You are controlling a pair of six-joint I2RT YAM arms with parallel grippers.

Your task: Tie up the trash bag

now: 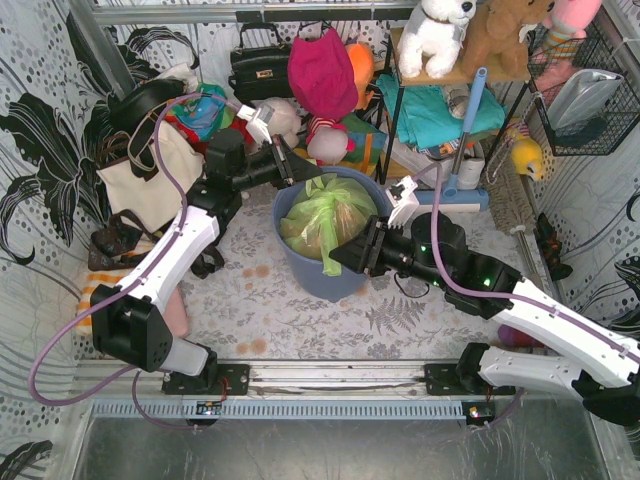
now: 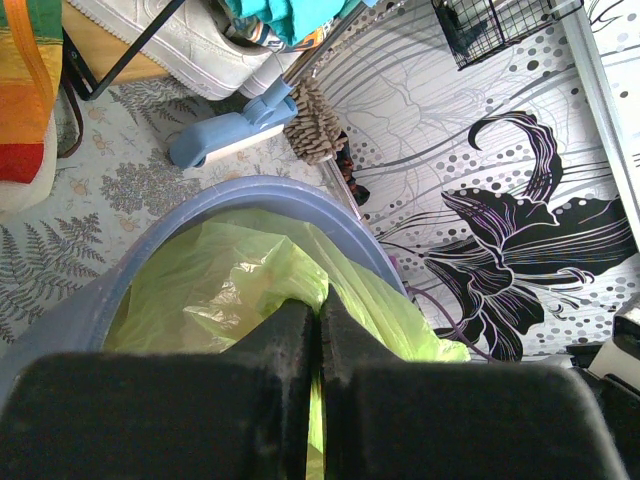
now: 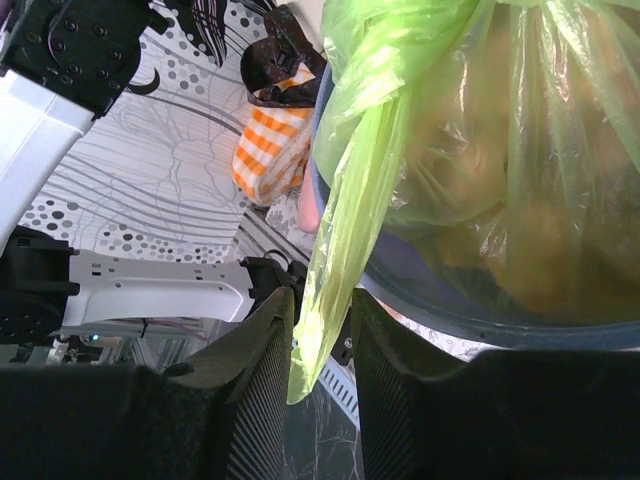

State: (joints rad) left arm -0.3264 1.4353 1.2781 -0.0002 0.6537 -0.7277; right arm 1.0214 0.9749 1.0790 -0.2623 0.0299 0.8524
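The trash bag is thin light-green plastic with tan scraps showing through, sitting in a blue-grey round bin. My left gripper is at the bin's far rim, shut on a fold of the bag's edge. My right gripper is at the bin's near rim, open, with a hanging green strip of the bag between its fingers, not pinched. The bag fills the upper right part of the right wrist view.
A cream tote bag stands at the left. A shelf with cloths and plush toys is behind the bin, with a blue dustpan and brush on the floor. A wire basket hangs at right. An orange checked cloth lies near the left arm's base.
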